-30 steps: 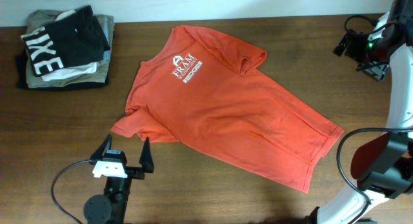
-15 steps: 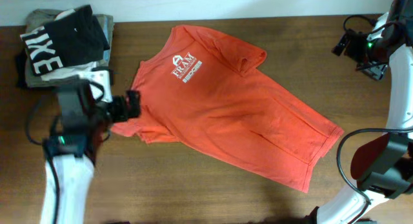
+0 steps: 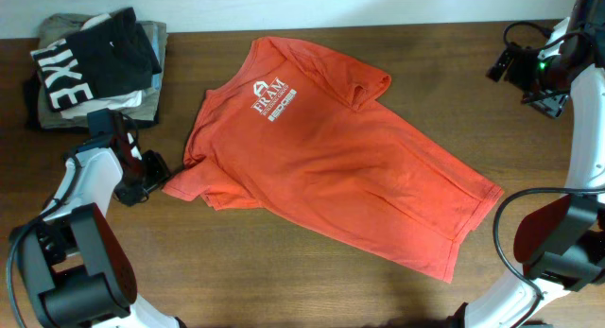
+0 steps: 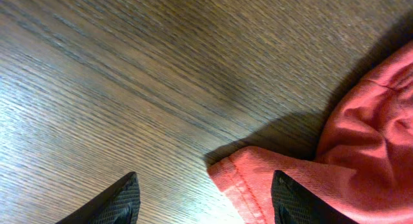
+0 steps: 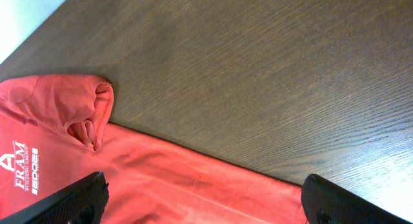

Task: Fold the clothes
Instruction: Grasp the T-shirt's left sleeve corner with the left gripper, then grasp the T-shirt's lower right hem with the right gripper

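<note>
Bench [image 3: 284, 281]: dark wood, carries everything. Red-orange T-shirt [image 3: 331, 172] spread flat mid-bench, lettering up, lying on diagonal, hem toward near right; no fold made yet. Folded pile [image 3: 95, 73] at far left corner, apart from shirt. Right gripper [image 5: 203, 204]: jaws wide, empty, held off beyond shirt's far right side. Left gripper [image 4: 205, 195]: low over bench, jaws apart, empty, sleeve corner [image 4: 248, 179] lying between tips. Reads as first step, taking sleeve. Next move, my guess: close on hem, lift, carry inward over chest.
</note>
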Tool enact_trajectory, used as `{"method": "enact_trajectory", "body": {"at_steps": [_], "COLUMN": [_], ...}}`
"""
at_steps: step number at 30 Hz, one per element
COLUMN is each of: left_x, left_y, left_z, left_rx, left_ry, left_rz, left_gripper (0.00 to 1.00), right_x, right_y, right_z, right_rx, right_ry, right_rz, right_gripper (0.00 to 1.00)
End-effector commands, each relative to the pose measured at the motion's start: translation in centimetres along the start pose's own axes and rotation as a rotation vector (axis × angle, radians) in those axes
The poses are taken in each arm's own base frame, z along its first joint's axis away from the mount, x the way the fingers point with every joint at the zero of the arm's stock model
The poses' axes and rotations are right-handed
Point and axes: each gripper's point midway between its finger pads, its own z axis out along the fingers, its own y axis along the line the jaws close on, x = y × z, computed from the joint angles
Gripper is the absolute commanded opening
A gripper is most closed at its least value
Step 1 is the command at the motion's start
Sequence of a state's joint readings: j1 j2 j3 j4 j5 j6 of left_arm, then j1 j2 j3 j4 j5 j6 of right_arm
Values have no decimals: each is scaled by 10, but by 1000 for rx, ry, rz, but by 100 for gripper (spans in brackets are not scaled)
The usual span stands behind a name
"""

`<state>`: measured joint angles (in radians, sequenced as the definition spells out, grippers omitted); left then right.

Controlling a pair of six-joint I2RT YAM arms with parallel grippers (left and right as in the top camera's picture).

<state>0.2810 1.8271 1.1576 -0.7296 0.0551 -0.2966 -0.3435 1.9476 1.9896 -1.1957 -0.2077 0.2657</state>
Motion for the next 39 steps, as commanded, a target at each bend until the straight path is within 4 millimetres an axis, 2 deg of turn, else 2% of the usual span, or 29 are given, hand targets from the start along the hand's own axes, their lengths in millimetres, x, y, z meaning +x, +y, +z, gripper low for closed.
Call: {"method": "enact_trajectory", "body": {"at_steps": [1, 4, 5, 8, 10, 11, 12, 13, 14, 15, 19, 20, 22, 24, 25, 26, 27, 28, 29, 30, 31, 33, 34, 35, 36, 37, 38, 39], "left_x": [3, 14, 17, 32, 35, 35, 34, 34, 34, 33, 13, 4, 0, -2, -3, -4, -4, -4, -4, -5, -5, -4, -4, -4, -4, -4, -4, -4], "left_y": [1, -7, -10, -2, 1, 2, 3, 3, 3, 3, 17, 32, 47, 48, 47, 45, 44, 44, 44, 44, 44, 44, 44, 44, 44, 44, 44, 42], "left_z": [3, 7, 11, 36, 43, 42, 42, 42, 42, 42, 30, 26, 25, 25, 25, 25, 25, 26, 26, 26, 26, 26, 26, 26, 26, 25, 26, 26], "left_rx": [-22, -28, -31, -70, -86, -94, -102, -102, -102, -102, -100, -104, -105, -103, -95, -85, -83, -83, -83, -82, -82, -83, -83, -83, -83, -83, -82, -72], "left_ry": [15, 50, 63, 147, 167, 163, 161, 161, 160, 157, 135, 124, 120, 110, 108, 107, 106, 104, 105, 104, 104, 105, 105, 105, 105, 106, 105, 108], "left_rz": [6, 42, 52, 51, 51, 52, 53, 52, 52, 51, -17, -100, -153, -179, -189, -189, -189, -188, -188, -188, -188, -188, -188, -188, -188, -188, -188, -189], "left_gripper": [56, 57, 64, 65, 65, 59, 38, 28, 8, 1, 1, 1, 1, 1, 1, 1, 1, 1, 1, 1, 1, 1, 1, 1, 1, 1, 1, 1], "right_x": [-4, -4, -4, -4, -4, -4, -4, -4, -4, -4, -4, -4, -4, -8, -17, -15, 2, 18, 42, 72, 92, 119, 125, 130, 139, 153, 181, 204], "right_y": [4, 4, 4, 4, 4, 4, 4, 4, 4, 4, 4, 4, 4, 8, 17, 22, 38, 45, 40, 42, 45, 49, 47, 28, 31, 40, 48, 50], "right_z": [-7, -7, -7, -7, -7, -7, -7, -7, -7, -7, -7, -7, -7, -8, -9, -9, -11, -13, -13, -17, -22, -36, -46, -68, -87, -95, -98, -91], "right_rx": [-8, -8, -8, -8, -8, -8, -8, -8, -8, -8, -8, -8, -8, -28, -78, -106, -207, -246, -205, -179, -151, -50, 16, 226, 276, 258, 251, 258], "right_ry": [-22, -22, -22, -22, -22, -22, -22, -22, -22, -22, -22, -22, -22, -40, -72, -59, 26, 87, 180, 297, 365, 413, 394, 299, 233, 230, 254, 279], "right_rz": [-2, -2, -2, -2, -2, -2, -2, -2, -2, -2, -2, -2, -2, 5, 44, 88, 67, 20, 42, 45, 33, -19, -28, 15, -7, -52, -108, -124], "right_gripper": [99, 99, 99, 99, 99, 99, 99, 99, 99, 99, 99, 99, 99, 99, 99, 99, 99, 87, 82, 82, 80, 77, 77, 97, 99, 100, 99, 99]}}
